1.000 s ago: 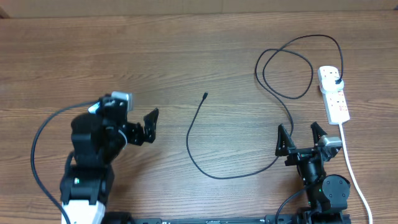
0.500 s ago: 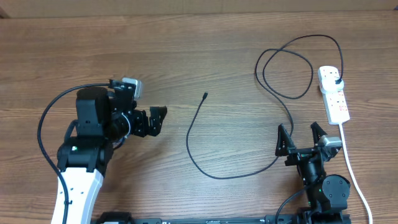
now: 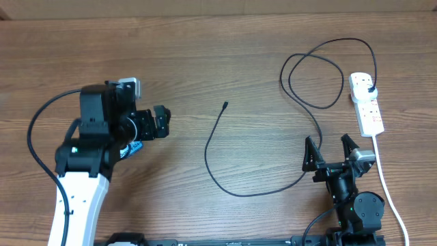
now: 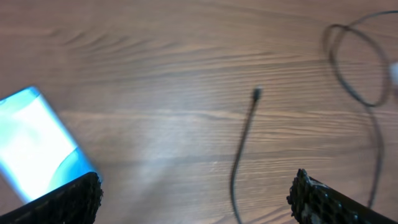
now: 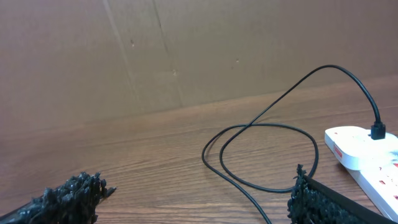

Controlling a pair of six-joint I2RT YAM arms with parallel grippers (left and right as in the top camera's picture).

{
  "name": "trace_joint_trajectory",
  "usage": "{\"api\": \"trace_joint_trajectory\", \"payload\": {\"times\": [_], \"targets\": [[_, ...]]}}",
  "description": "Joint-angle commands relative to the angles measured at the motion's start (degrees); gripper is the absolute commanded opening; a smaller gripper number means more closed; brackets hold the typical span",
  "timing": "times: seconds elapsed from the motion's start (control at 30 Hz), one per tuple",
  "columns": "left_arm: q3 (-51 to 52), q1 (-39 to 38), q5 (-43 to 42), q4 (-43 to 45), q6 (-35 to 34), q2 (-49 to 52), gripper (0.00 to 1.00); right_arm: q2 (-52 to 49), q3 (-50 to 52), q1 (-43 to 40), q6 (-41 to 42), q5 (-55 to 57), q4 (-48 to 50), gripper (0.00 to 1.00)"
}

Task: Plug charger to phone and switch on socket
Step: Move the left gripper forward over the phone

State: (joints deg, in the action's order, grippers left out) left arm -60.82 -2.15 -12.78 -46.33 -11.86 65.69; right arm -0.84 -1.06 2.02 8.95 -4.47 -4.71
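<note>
charger cable (image 3: 207, 154) looks light and floppy, lying loose mid-table with its far end in the power strip (image 3: 367, 102); i'd pinch just behind the plug tip (image 3: 225, 104). phone (image 4: 37, 143) lies flat under the left arm, likely slick and thin. left gripper (image 4: 196, 202) and right gripper (image 3: 329, 145) are both spread wide and empty.

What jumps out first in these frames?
The black charger snakes across the middle and right of the table. Its plug sits in the white socket at the far right and its tip lies free mid-table. At the left, the phone shows a lit blue screen, by the open left pincer.
</note>
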Motion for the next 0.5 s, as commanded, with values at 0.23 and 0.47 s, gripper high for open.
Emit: {"api": "trace_joint_trajectory", "payload": {"times": [0.23,0.47], "targets": [[-3.10,-0.07,10.03,-4.92,-6.67,9.90,0.99,0.61,0.61,0.22,-0.26,0.37,0.26,1.00],[-3.10,0.00,13.25,-4.11,-11.10,16.50,0.96,0.61,0.61,0.22,-0.26,0.37,0.26,1.00]]}}
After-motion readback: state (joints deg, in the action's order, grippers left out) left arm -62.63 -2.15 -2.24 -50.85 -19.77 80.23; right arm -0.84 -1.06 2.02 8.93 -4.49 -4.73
